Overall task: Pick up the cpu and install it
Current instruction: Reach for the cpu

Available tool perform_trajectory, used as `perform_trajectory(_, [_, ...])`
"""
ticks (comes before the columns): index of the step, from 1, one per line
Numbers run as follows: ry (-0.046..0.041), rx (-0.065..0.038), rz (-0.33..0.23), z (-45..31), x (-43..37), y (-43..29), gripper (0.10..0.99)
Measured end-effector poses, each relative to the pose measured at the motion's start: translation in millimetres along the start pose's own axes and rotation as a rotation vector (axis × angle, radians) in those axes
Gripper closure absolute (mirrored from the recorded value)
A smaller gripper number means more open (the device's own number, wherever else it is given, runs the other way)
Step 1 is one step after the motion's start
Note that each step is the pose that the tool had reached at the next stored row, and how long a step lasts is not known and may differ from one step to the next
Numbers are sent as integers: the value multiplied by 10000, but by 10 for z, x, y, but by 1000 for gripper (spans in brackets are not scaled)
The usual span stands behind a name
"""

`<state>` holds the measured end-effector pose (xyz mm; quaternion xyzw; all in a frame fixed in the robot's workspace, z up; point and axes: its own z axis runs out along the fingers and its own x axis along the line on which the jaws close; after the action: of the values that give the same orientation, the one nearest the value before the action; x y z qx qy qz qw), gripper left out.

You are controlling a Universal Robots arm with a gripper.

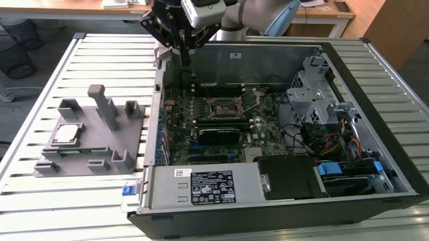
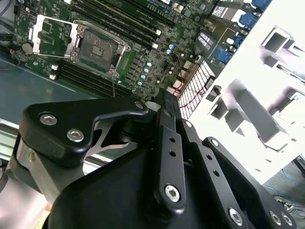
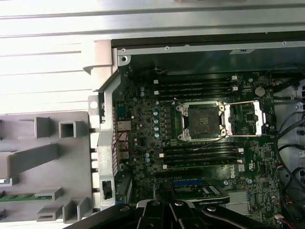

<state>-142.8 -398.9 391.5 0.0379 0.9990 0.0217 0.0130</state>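
Bright daylight, holder (image 2: 286, 76) washed out, case (image 3: 190, 59) shadowed

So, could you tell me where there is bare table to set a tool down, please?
The table is bare between the grey holder and its far edge, and along its near edge, on the exterior view's left. The case is crowded inside.

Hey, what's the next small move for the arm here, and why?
Probably carry the gripper toward the exterior view's left, to above the cpu. The cpu lies on the grey holder outside the computer case, the gripper hangs empty over the case's edge, and the motherboard socket stands open and empty.
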Motion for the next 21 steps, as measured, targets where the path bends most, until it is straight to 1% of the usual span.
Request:
perform_trajectory(11, [1, 1, 0, 2, 72, -6, 980])
perform_trajectory(16, [0, 0, 0, 3, 128, -10, 980])
perform_trajectory(21, [0, 1, -1, 0, 209, -16, 980])
